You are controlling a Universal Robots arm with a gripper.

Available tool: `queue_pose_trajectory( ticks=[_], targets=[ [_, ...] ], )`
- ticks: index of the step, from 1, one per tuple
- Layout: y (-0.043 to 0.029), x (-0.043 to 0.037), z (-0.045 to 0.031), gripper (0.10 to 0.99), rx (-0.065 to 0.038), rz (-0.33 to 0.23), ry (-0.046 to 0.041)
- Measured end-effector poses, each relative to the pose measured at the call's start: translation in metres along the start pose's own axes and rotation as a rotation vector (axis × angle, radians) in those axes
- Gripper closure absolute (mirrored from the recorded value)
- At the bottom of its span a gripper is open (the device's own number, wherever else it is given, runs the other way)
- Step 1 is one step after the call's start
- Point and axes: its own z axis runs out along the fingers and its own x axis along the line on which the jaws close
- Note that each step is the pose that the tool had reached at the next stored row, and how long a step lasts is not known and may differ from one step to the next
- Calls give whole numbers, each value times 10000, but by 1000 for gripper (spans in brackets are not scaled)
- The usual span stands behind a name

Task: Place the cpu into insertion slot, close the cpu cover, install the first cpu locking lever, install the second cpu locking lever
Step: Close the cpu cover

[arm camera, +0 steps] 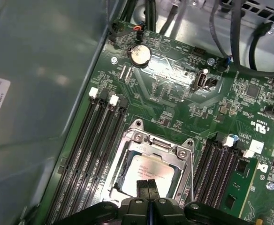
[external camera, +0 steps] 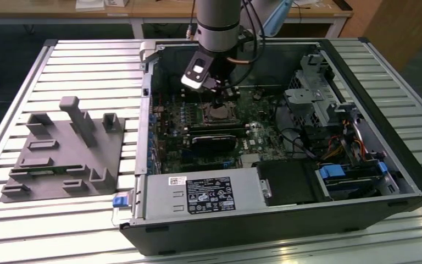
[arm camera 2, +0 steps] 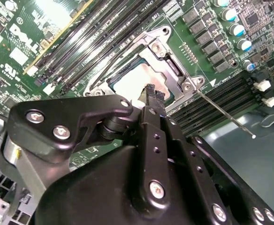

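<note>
A slatted metal table (external camera: 79, 60) carries an open computer case (external camera: 284, 220) lying on its side, which takes up the middle and the exterior view's right. A grey moulded fixture (external camera: 64, 154) sits on the table at the exterior view's left, well apart from the case. The arm (external camera: 218, 22) comes down from the top centre of the exterior view into the case, over the green motherboard (arm camera: 174, 93).

The insertion slot (external camera: 218, 113) lies on that board just below the arm's end. The cpu cover (arm camera: 148, 143) lies down over it in both wrist views, and the cpu (arm camera: 148, 171) sits inside, its pale top showing through the cover's window.

The claw (arm camera: 148, 187) has its two black fingers pressed together with nothing between them. Their tips are right over the cpu, though I can't tell if they touch it. In the second wrist view a thin metal lever (arm camera 2: 224, 112) juts out from the cover's corner.
</note>
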Motion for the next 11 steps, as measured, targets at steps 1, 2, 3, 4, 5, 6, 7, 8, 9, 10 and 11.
queue_pose_trajectory(
  ticks=[1, 2, 3, 4, 5, 6, 7, 8, 9, 10, 11],
  targets=[
    [0, 0, 0, 980, 2, -67, -3],
    [0, 0, 0, 980, 5, -137, -9],
    [0, 0, 0, 980, 8, -206, -13],
    [0, 0, 0, 980, 11, -275, -17],
    [0, 0, 0, 980, 14, -344, -21],
    [0, 0, 0, 980, 16, -417, -25],
    [0, 0, 0, 980, 18, -497, -27],
    [0, 0, 0, 980, 20, -573, -29],
    [0, 0, 0, 980, 23, -655, -32],
    [0, 0, 0, 980, 26, -740, -34],
    [0, 0, 1, 980, 32, -911, -44]
  ],
)
